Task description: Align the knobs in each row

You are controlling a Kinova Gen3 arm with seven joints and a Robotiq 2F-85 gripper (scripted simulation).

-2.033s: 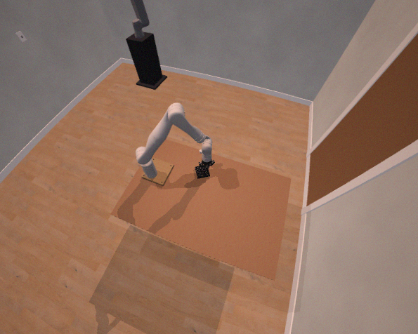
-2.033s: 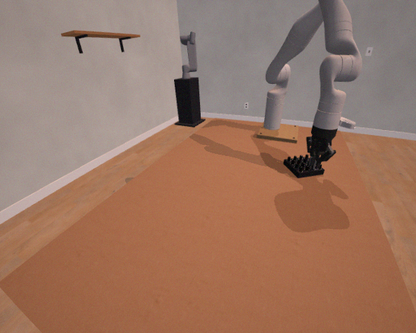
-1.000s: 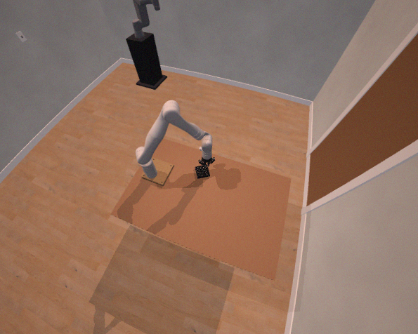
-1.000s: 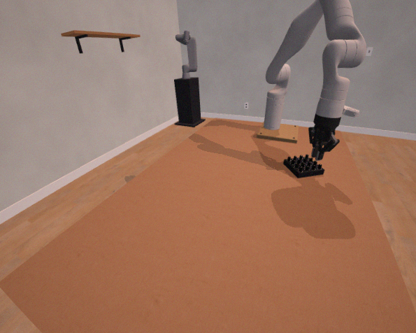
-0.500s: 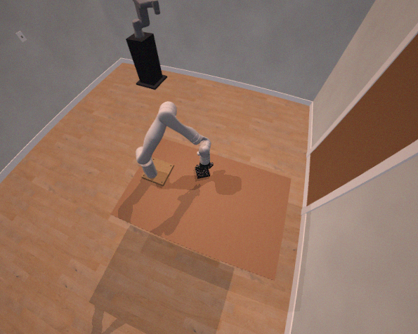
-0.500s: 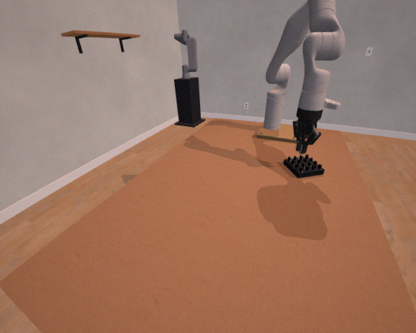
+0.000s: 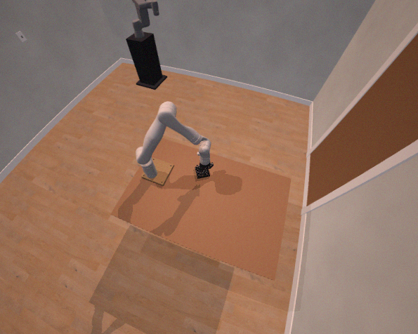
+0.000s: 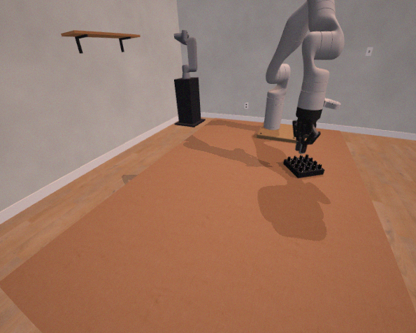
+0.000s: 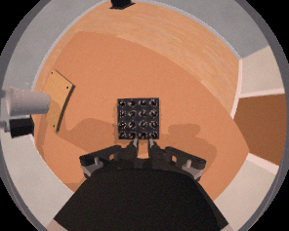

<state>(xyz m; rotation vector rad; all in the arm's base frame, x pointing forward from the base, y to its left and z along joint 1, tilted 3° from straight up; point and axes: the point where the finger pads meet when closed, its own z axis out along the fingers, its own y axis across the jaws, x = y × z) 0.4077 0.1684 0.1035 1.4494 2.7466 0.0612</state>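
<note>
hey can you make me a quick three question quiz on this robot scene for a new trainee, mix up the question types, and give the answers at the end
1. True or false: the knob box lies on the orange-brown mat.

2. Multiple choice: where is the gripper?
a) over the wooden wall shelf
b) just above the knob box
c) against the black pedestal

3. Fill in the blank: the knobs stand in four rows of ____.

Key: 1. true; 2. b; 3. four
</note>
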